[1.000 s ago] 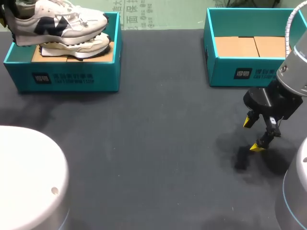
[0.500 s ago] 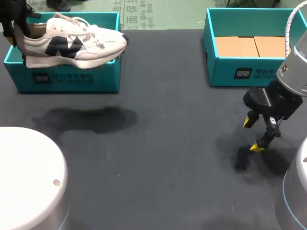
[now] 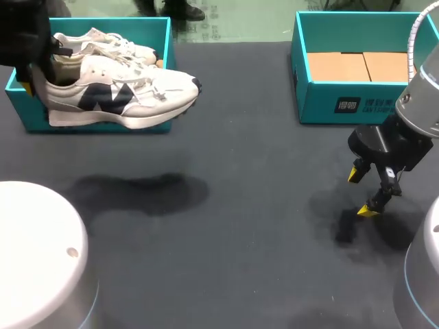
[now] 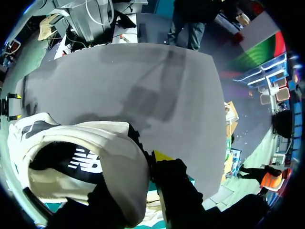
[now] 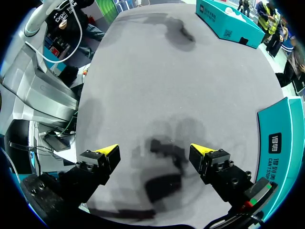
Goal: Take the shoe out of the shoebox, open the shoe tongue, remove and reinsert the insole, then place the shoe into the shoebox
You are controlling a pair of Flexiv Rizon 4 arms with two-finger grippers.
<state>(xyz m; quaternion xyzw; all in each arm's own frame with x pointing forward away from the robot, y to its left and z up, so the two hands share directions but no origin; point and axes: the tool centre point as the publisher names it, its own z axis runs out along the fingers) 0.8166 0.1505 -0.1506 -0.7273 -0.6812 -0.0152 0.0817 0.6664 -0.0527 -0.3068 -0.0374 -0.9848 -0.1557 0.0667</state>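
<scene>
My left end effector [image 4: 147, 160] held the light shoe [image 3: 123, 96] by its soft heel collar; it might tilt. The right end effector [image 3: 362, 191] stood wide.

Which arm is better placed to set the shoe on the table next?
Left: the left end effector grips the shoe by the heel, lifted out of the shoebox; the right end effector hangs open and empty, far off.
</scene>
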